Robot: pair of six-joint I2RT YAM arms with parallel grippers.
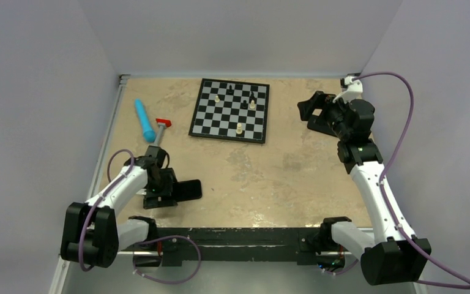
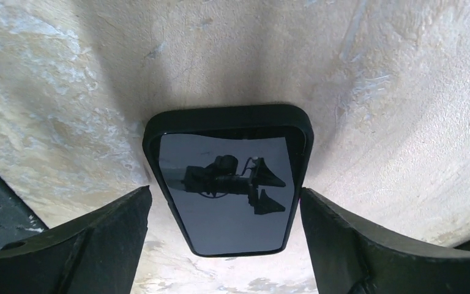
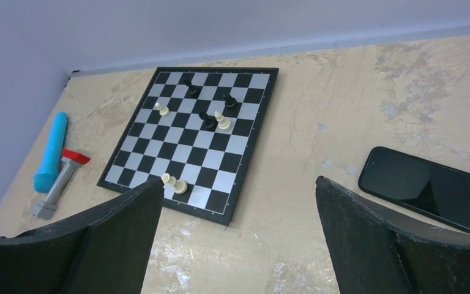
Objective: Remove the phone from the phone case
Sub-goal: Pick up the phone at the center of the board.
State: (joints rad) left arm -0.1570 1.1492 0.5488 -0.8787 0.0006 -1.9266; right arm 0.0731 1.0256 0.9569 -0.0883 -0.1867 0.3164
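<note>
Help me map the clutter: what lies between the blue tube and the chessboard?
A red-headed grey tool, close beside the tube; the top view shows it.

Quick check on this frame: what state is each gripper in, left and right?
Left gripper: open, one finger on each side of the cased phone; whether they touch it cannot be told.
Right gripper: open, holding nothing.
</note>
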